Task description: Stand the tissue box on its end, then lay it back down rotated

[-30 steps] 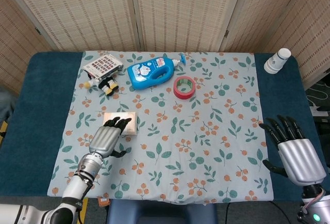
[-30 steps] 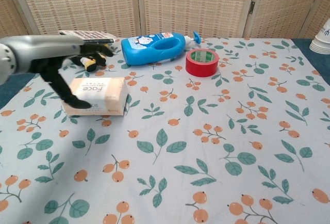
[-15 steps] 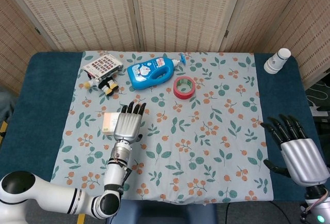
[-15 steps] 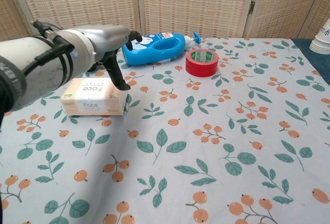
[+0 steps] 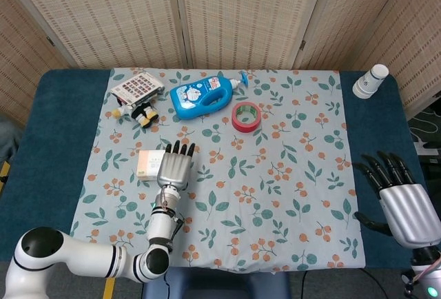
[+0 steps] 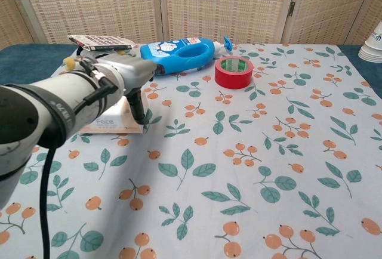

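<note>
Tissue box: a pale peach cardboard tissue box (image 5: 147, 165) lies flat on the leaf-and-berry patterned tablecloth (image 5: 275, 196), its right part hidden under the left hand.
Left hand: the silver-backed, black-fingered left hand (image 5: 176, 166) lies over the box's right end, fingers pointing away from the robot.
Right hand: the right hand (image 5: 398, 199) is at the table's right edge, fingers spread, holding nothing.
Far side: a blue plastic bottle (image 5: 204, 95) lies just left of a red tape roll (image 5: 247, 116); a white paper cup (image 5: 371, 80) stands on the dark blue table (image 5: 55, 140).
</note>
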### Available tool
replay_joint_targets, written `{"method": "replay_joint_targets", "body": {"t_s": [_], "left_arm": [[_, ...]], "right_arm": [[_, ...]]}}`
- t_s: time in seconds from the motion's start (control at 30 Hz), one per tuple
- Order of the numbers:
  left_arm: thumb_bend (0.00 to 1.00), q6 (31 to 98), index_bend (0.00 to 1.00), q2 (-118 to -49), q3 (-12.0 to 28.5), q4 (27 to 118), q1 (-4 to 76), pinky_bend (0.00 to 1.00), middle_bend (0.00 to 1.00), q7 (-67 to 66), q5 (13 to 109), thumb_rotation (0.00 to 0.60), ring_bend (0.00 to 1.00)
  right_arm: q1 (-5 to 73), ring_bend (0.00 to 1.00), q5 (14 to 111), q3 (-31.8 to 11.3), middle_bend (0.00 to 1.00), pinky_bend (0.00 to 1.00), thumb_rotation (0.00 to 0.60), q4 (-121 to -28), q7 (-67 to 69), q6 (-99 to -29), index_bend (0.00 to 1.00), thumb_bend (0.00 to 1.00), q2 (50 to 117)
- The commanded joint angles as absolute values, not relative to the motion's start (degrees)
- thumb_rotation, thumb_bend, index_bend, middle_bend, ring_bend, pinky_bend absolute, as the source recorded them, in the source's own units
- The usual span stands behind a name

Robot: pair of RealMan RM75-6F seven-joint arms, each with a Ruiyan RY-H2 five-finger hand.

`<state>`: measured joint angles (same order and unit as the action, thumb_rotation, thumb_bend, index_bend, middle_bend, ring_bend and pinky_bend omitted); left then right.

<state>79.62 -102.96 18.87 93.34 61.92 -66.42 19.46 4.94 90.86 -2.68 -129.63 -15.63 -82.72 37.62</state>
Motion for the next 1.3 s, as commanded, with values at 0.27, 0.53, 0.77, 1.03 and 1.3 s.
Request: {"method": "replay_joint_targets", "body": {"t_s": [0.27, 0.53, 0.77, 1.03, 1.3], "left_arm": [[0.2, 76.7, 0.06, -102.5, 18.87, 89.04, 62.24, 0.13, 0.12, -67.87, 17.16, 0.6, 0.0], [0.2, 75.06, 0.07, -101.82, 18.51, 87.23, 61.85, 0.13, 0.13, -68.32, 15.47, 0.6, 0.0], [0.2, 73.88, 0.09, -101.61, 17.92, 86.02, 61.28, 0.13, 0.15, -67.94, 14.66, 0.6, 0.0], [0.21, 72.71, 0.17, -102.24, 16.75, 83.54, 60.33, 0.14, 0.24, -66.98, 14.51, 0.6, 0.03], [0.24, 73.33, 0.3, -102.27, 16.84, 83.72, 59.82, 0.15, 0.36, -64.62, 17.76, 0.6, 0.12]], "right_arm": [[5.0, 0.0, 90.25, -2.99, 0.11, 0.07, 0.6, -129.1, -15.04, -82.87, 0.17, 0.11, 37.48], [5.09, 0.0, 89.88, -3.07, 0.11, 0.07, 0.6, -129.08, -15.74, -82.72, 0.17, 0.12, 37.83], [5.3, 0.0, 89.44, -3.11, 0.11, 0.07, 0.6, -129.01, -16.25, -82.3, 0.17, 0.11, 38.11], [5.35, 0.0, 89.01, -3.26, 0.11, 0.07, 0.6, -128.91, -16.3, -82.36, 0.17, 0.11, 38.18], [5.6, 0.0, 88.48, -3.42, 0.11, 0.07, 0.6, -128.73, -16.38, -82.07, 0.17, 0.11, 38.34]]}}
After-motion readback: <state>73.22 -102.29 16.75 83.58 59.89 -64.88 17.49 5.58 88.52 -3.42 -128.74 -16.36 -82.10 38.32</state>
